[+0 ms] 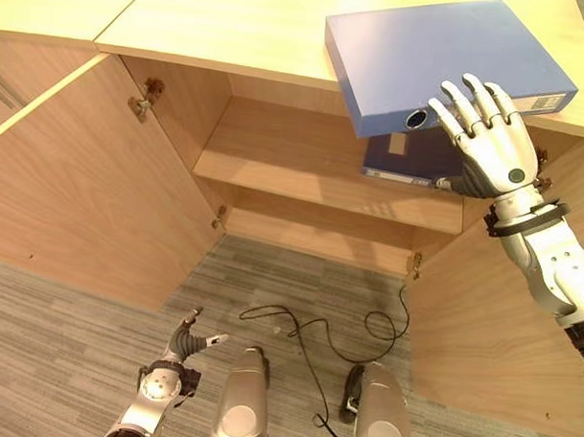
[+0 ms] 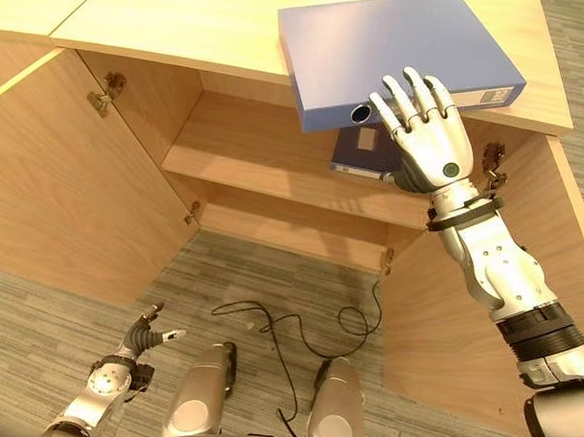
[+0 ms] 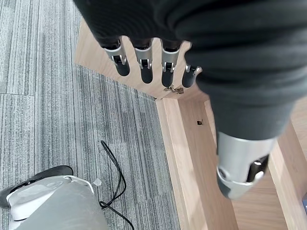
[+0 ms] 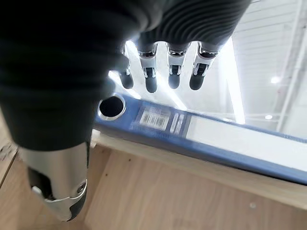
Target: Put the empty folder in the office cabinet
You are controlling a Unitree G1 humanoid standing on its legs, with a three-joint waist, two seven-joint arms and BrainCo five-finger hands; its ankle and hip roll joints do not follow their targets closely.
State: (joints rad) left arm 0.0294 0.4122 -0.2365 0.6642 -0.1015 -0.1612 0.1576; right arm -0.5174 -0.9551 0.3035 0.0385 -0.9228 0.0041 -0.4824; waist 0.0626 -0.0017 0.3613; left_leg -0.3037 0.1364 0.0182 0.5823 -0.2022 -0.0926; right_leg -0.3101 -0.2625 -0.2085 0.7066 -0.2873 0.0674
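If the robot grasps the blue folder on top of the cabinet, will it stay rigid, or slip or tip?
The folder looks like a stiff-board binder, so it probably keeps its shape. Its cover seems smooth, so the right hand, fingers straight at its spine, might slip. One end overhangs the cabinet top, so a pull could tip it off.

Light wood-grain cabinet (image 1: 101, 202): smooth, matt laminate on doors, shelf and top; small metal hinges (image 1: 141, 103) at upper left of the frame. Blue lever-arch folder (image 1: 423, 50): smooth, slightly satin cover, white paper spine label (image 4: 230, 136), metal-ringed finger hole (image 4: 110, 106). Grey striped carpet floor (image 1: 96, 336): rough woven cloth texture. Right hand (image 1: 491, 139): glossy off-white plastic or metal fingers.
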